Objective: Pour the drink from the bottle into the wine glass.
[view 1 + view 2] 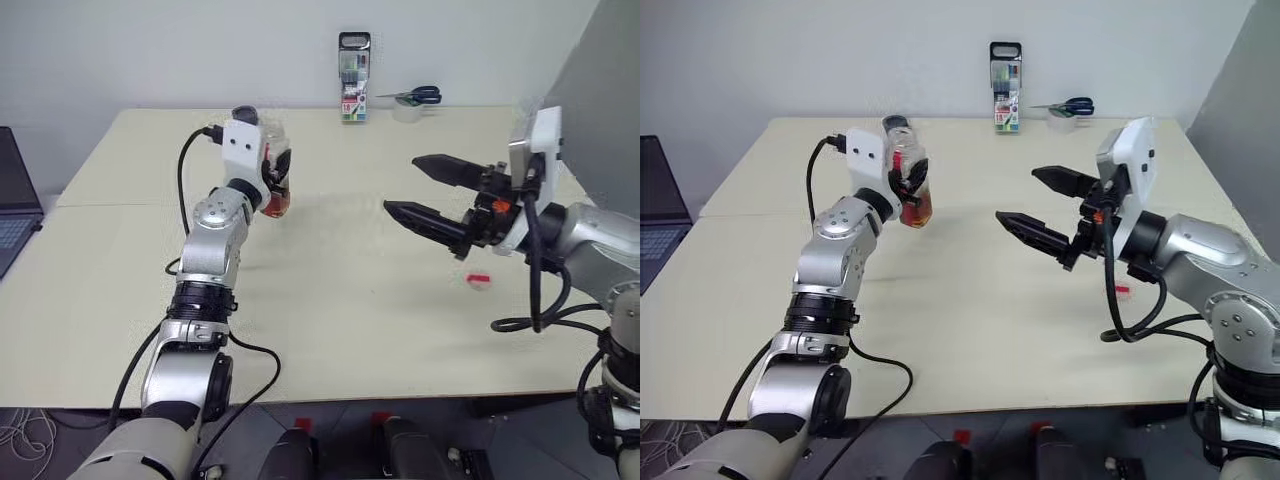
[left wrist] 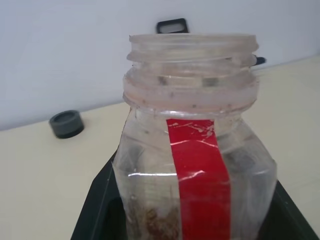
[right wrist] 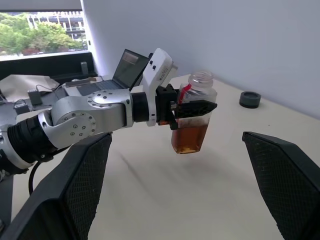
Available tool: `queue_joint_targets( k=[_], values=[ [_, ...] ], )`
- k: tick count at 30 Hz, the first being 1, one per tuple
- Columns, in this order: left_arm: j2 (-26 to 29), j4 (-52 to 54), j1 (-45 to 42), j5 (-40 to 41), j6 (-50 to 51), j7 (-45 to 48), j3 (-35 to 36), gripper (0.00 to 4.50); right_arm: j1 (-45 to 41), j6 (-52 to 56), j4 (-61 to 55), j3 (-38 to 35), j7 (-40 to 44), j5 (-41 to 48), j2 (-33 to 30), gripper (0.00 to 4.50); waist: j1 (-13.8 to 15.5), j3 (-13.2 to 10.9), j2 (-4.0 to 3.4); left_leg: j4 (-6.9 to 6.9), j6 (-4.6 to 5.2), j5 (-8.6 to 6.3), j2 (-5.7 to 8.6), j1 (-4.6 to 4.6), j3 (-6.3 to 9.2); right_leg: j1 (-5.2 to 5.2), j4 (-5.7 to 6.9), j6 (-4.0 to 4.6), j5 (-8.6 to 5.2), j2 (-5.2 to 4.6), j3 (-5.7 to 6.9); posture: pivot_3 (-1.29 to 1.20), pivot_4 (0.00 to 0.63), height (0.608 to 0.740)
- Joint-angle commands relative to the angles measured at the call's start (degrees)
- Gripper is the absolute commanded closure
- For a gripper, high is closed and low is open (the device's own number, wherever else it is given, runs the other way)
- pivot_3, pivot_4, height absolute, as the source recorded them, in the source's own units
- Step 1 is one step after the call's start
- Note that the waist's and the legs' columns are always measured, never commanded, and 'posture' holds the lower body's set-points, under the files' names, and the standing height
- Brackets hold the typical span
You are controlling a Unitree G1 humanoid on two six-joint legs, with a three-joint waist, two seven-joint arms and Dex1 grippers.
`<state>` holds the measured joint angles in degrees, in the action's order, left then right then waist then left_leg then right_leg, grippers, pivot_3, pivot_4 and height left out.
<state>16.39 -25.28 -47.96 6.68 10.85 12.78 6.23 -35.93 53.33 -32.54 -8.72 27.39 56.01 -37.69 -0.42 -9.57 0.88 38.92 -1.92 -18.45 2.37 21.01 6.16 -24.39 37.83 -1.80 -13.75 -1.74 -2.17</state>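
Right gripper [image 1: 1032, 203] spread wide, holds nothing, sits level with bottle. Bottle [image 3: 193, 119] lies off its tips toward left gripper [image 3: 187, 109], which pinches bottle upright above worktop [image 1: 330, 300]. Bottle mouth open, no cap. Drink [image 3: 188, 138] fills lower part. Dark cap [image 2: 66, 123] beyond on worktop. Can't see wine glass.

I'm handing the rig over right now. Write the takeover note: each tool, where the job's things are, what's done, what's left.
Left tool: shut on the bottle, held upright above the table.
Right tool: open, holding nothing, raised over the table to the right of the bottle.
Bottle: cap off, mouth open; the drink fills its lower part.
A small red piece lies on the table under the right arm.
Done: bottle opened and lifted.
Left: locate the wine glass, then pour.
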Motion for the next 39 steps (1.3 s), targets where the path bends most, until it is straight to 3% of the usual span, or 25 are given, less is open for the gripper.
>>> queue_joint_targets(
  k=[1,13,20,21,28,39],
  values=[
    [0.1,-3.4,-0.5,1.2,-6.7,-1.4,3.5,2.74,-2.6,0.1,-0.6,-0.5,-0.3,2.3,0.2,0.04,0.2,0.0,0.00,0.00,0.00,0.00,0.00,0.00,0.00,-0.01,0.00,0.00,0.00,0.00,0.01,0.00,0.150,0.740],
    [3.9,-24.9,-2.1,2.3,-23.1,4.6,7.8,2.74,-5.3,0.7,-0.1,1.0,-2.9,3.0,1.6,0.04,0.2,0.0,0.02,-0.01,0.01,0.00,0.00,-0.01,-0.03,-0.04,0.05,0.00,0.00,0.00,0.07,0.00,0.150,0.740],
    [4.4,-28.6,-1.7,2.3,-25.0,5.7,7.8,2.74,-5.4,0.5,0.1,1.1,-3.9,2.8,2.0,0.04,0.1,0.0,0.05,-0.02,0.01,0.00,-0.01,-0.05,-0.03,-0.04,0.12,0.00,0.00,0.00,0.07,0.00,0.150,0.740],
    [4.3,-28.6,-1.4,2.5,-25.0,5.8,7.9,2.07,-5.3,0.5,-0.1,1.2,-3.9,2.8,2.0,0.00,0.1,0.0,0.05,-0.02,0.01,0.00,-0.01,-0.06,-0.03,-0.04,0.12,0.00,0.00,0.00,0.06,0.00,0.150,0.740],
    [3.9,-26.4,0.9,2.5,-24.3,4.1,8.1,0.04,-4.8,0.3,-0.3,1.5,-4.4,2.6,2.2,0.00,0.1,0.0,0.05,-0.02,0.01,-0.01,-0.01,-0.07,-0.03,-0.04,0.14,0.00,0.00,0.01,0.05,0.00,0.150,0.740],
    [1.2,-8.8,13.6,1.5,-15.4,-0.2,6.1,0.04,1.3,-0.6,-2.3,2.3,-4.6,-0.9,1.1,0.00,0.1,0.1,0.12,-0.04,0.01,-0.01,-0.04,-0.06,0.03,-0.03,0.11,0.00,0.00,0.01,-0.02,0.00,0.150,0.740]
  ],
)
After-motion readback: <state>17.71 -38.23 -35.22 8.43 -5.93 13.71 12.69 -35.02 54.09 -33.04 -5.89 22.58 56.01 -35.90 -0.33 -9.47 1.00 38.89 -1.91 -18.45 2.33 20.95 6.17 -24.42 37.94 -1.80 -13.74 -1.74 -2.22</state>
